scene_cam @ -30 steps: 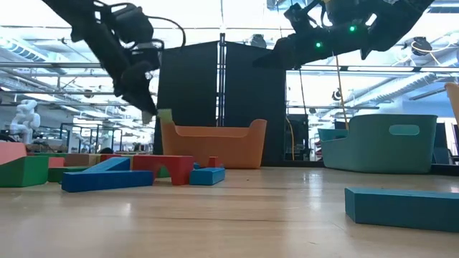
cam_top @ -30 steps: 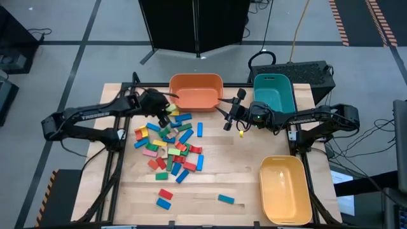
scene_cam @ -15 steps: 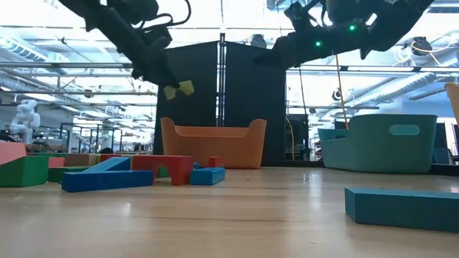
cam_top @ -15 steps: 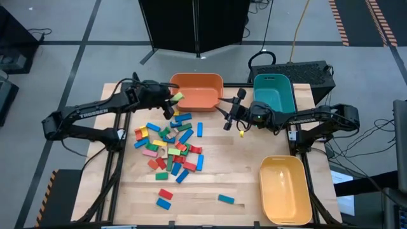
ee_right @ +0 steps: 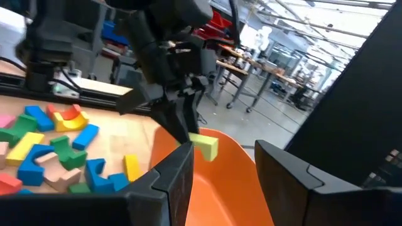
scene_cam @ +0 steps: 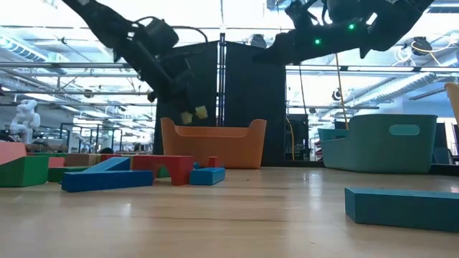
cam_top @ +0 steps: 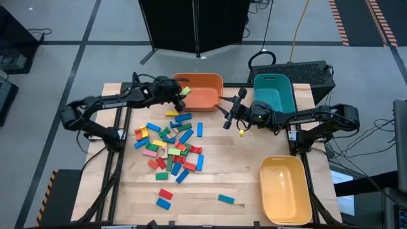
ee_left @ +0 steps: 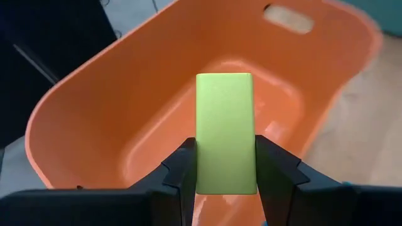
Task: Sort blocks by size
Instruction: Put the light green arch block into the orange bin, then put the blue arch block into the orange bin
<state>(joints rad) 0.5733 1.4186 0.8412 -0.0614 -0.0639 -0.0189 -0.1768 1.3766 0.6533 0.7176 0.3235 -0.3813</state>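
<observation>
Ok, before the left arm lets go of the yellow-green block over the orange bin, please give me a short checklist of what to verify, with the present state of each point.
1. Left gripper is shut on the yellow-green block: ok, a finger presses each long side.
2. Block is above the orange bin opening: ok in the left wrist view and the high view.
3. Bin floor under the block is free: ok, only bare orange shows there.
4. Right gripper stays clear: ok, it waits open between the orange bin and the teal bin.
5. Height of the drop: cannot tell exactly; in the low view the block hangs just above the rim.
</observation>
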